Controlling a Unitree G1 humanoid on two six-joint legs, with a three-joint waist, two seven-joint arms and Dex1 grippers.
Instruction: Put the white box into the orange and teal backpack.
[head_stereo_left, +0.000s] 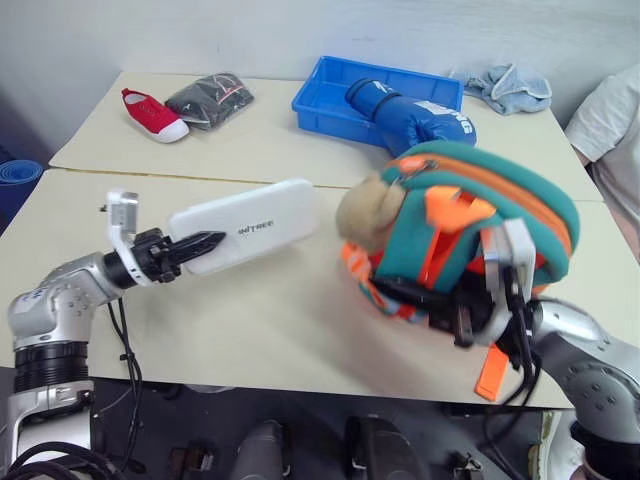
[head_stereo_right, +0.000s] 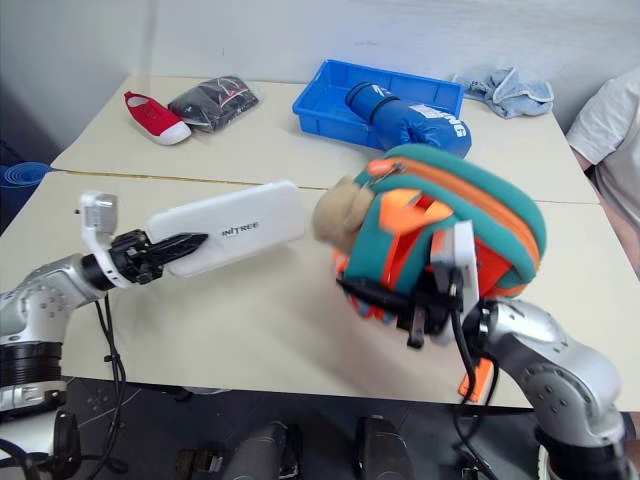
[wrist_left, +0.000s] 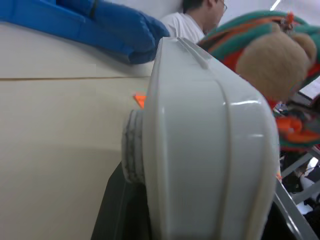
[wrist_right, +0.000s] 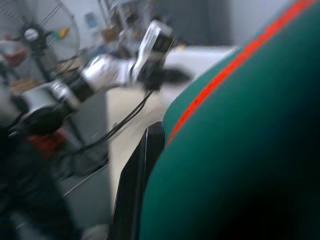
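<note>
White box (head_stereo_left: 250, 232): held off the table by one narrow end, long and flat, its grey-lettered face turned to the near side and its free end aimed at the backpack, stopping just short of the plush bear.
Left gripper (head_stereo_left: 196, 245): clamped on the near end of the white box; the black fingers pinch the case from both faces, as the left wrist view shows with the case rising between them.
Orange and teal backpack (head_stereo_left: 500, 215): lifted above the near right part of the table, tilted, teal back panel uppermost with an orange line along it, orange straps hanging underneath.
Plush bear (head_stereo_left: 368, 212): tan, fixed to the backpack's side that faces the box.
Right gripper (head_stereo_right: 385, 290): under the backpack, its fingers closed on the pack's lower edge among the orange straps; in the right wrist view one black finger lies flat against the teal fabric.
Table (head_stereo_left: 250, 330): pale, two tops pushed together with a seam running across.
Blue tray (head_stereo_left: 330, 95): at the far side, well apart from the box.
Blue boxing glove (head_stereo_left: 420, 115): lying in the tray, its fist end over the rim toward the backpack.
Red shoe (head_stereo_left: 153, 114): far left corner, beside a dark packet (head_stereo_left: 210, 99).
Light blue cloth (head_stereo_left: 510, 87): crumpled at the far right edge.
Person (head_stereo_left: 612, 130): a white sleeve at the right edge.
</note>
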